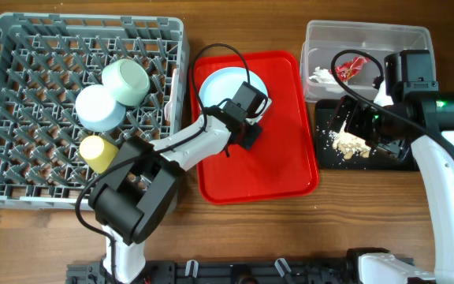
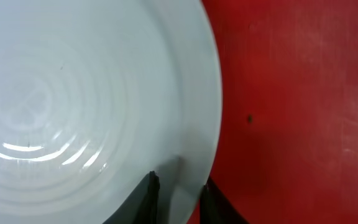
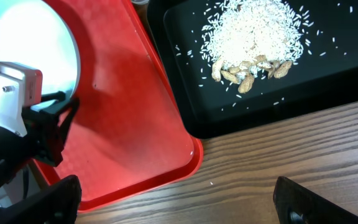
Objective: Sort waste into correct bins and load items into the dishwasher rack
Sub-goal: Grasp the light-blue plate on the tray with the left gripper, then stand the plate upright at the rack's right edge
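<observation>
The plate [image 2: 92, 93] is smooth and glossy (light streaks catch its faint rings). The red tray [image 2: 291, 93] is plastic, semi-matt, finely scuffed. The table [image 3: 303, 149] is grained wood. The rack [image 1: 22, 193] is matt grey plastic, the tub [image 1: 369, 28] clear plastic, and the black tray [image 3: 328, 93] has a dull sheen under grainy crumbs [image 3: 253, 34].

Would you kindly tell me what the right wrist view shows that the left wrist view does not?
Only the right wrist view shows the black tray holding a heap of pale crumbs and some peanuts, plus the wooden table. Only the left wrist view shows faint rings on the plate up close. Both show the plate on the red tray, with the left hand at its rim.
</observation>
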